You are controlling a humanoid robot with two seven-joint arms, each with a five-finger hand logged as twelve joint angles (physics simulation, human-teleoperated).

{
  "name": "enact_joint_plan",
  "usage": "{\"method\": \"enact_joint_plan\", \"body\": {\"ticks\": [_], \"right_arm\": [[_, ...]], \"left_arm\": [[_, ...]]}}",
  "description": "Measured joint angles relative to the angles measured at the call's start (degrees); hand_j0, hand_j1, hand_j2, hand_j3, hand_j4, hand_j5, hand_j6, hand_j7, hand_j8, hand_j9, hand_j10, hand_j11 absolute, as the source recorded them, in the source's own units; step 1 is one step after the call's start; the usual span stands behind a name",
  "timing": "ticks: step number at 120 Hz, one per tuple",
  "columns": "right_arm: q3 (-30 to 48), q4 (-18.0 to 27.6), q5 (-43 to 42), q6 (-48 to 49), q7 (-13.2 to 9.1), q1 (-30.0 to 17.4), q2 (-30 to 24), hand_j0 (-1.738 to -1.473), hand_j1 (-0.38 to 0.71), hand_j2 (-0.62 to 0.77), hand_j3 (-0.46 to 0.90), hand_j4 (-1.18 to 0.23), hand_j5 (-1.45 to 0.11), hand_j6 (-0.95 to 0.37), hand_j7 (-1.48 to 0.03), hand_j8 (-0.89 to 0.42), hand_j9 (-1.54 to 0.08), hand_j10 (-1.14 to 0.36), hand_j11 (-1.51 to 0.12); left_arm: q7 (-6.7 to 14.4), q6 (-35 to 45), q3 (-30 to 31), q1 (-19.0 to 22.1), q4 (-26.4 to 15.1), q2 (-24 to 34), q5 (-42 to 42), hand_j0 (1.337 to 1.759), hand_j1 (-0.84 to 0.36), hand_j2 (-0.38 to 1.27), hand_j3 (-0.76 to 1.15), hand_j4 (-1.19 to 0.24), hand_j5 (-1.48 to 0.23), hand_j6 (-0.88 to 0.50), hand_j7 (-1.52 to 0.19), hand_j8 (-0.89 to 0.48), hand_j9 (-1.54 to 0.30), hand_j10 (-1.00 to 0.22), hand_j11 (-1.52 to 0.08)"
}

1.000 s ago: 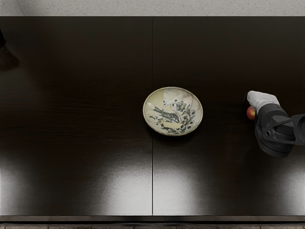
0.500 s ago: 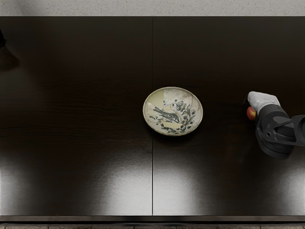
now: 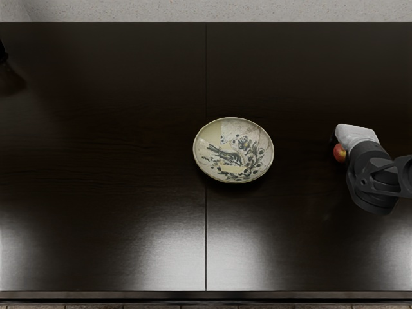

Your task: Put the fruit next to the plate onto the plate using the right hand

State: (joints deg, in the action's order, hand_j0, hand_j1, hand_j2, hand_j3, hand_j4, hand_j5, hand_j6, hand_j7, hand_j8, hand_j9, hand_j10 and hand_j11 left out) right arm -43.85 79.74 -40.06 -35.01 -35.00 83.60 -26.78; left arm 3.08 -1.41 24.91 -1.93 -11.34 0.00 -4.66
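A cream plate [image 3: 234, 150] with a dark blue bird-and-flower pattern sits at the middle of the dark table. A small red-orange fruit [image 3: 338, 153] lies well to the plate's right, on the table. My right hand [image 3: 355, 136], white with a black wrist, comes in from the right edge and sits over the fruit, its fingers curled around it. Only the fruit's left side shows from under the hand. A dark sliver of the left arm [image 3: 2, 53] shows at the far left edge.
The dark wooden table [image 3: 116, 193] has a seam running front to back through its middle, just under the plate's left part. A pale wall strip lies beyond the far edge.
The right hand has shifted a few pixels to the right over the fruit. The plate and fruit have not moved.
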Motion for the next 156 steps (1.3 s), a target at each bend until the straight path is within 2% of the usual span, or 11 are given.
{"method": "enact_joint_plan", "body": {"ticks": [24,98,131,156], "right_arm": [[-0.01,-0.02,-0.15,0.01,0.0,0.0,-0.08,-1.658,0.23,-0.09,0.0,-0.48,-0.63,-0.49,-0.63,-0.48,-0.63,-0.48,-0.63],[0.06,0.01,-0.21,0.08,-0.11,0.03,-0.02,-1.651,0.27,0.01,0.0,-0.61,-0.84,-0.41,-0.81,-0.4,-0.83,-0.61,-0.83],[0.15,0.22,-0.12,0.07,-0.1,0.25,-0.12,-1.651,0.27,0.1,0.0,-0.65,-0.87,-0.45,-0.86,-0.43,-0.88,-0.65,-0.87],[0.46,1.88,-0.08,0.06,-0.05,0.73,-1.04,-1.653,0.27,0.11,0.0,-0.66,-0.89,-0.45,-0.87,-0.42,-0.88,-0.66,-0.88]], "left_arm": [[0.0,0.0,0.02,0.0,0.0,0.0,0.0,1.658,0.07,0.05,0.0,-0.23,-0.3,-0.23,-0.3,-0.23,-0.3,-0.23,-0.3],[0.0,0.0,-0.03,0.0,0.0,0.0,0.0,1.658,0.07,0.05,0.0,-0.23,-0.3,-0.23,-0.3,-0.23,-0.3,-0.23,-0.3],[0.0,0.0,-0.03,0.0,0.0,0.0,0.0,1.658,0.07,0.05,0.0,-0.23,-0.3,-0.23,-0.3,-0.23,-0.3,-0.23,-0.3],[0.0,0.0,-0.03,0.0,-0.02,0.0,0.0,1.658,0.07,0.05,0.0,-0.23,-0.3,-0.23,-0.3,-0.23,-0.3,-0.23,-0.3]]}}
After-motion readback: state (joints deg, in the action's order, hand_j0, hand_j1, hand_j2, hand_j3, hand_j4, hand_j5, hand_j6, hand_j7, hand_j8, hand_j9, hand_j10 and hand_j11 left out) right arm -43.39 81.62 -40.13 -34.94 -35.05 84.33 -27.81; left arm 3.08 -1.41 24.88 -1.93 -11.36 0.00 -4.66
